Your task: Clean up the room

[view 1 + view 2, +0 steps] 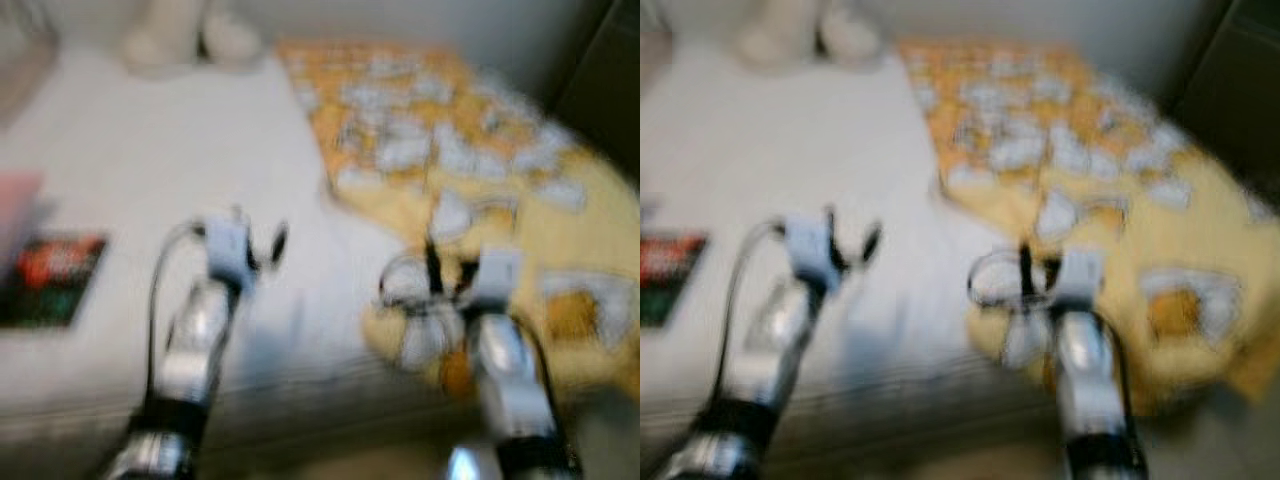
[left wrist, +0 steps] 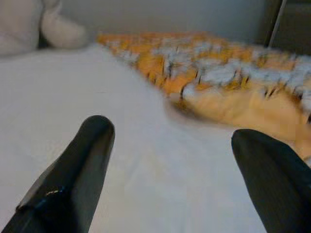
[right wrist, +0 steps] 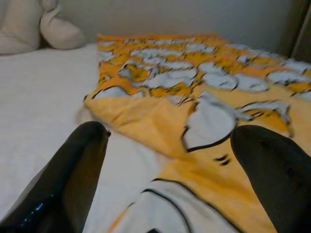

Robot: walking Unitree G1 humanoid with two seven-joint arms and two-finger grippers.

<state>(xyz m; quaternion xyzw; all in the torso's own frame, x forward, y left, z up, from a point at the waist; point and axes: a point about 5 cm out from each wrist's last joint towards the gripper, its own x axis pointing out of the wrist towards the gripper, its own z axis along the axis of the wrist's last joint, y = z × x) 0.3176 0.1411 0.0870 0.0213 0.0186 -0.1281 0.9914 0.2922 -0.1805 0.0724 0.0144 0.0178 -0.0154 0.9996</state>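
An orange and yellow blanket [image 1: 470, 160] with white patches lies spread over the right half of a white bed [image 1: 150, 180]. Its near edge [image 3: 146, 121] is rumpled on the sheet. My left gripper [image 1: 258, 242] hovers open over the bare white sheet [image 2: 160, 170], left of the blanket's edge. My right gripper [image 1: 448, 272] is open just above the blanket's near corner, with the patterned cloth [image 3: 204, 121] between and beyond its fingers [image 3: 73, 170]. The head views are blurred.
A pale stuffed toy [image 1: 190, 35] rests at the head of the bed against the wall. A dark book or card [image 1: 50, 280] with red print lies on the sheet at the left. Dark furniture [image 1: 610, 70] stands at the far right.
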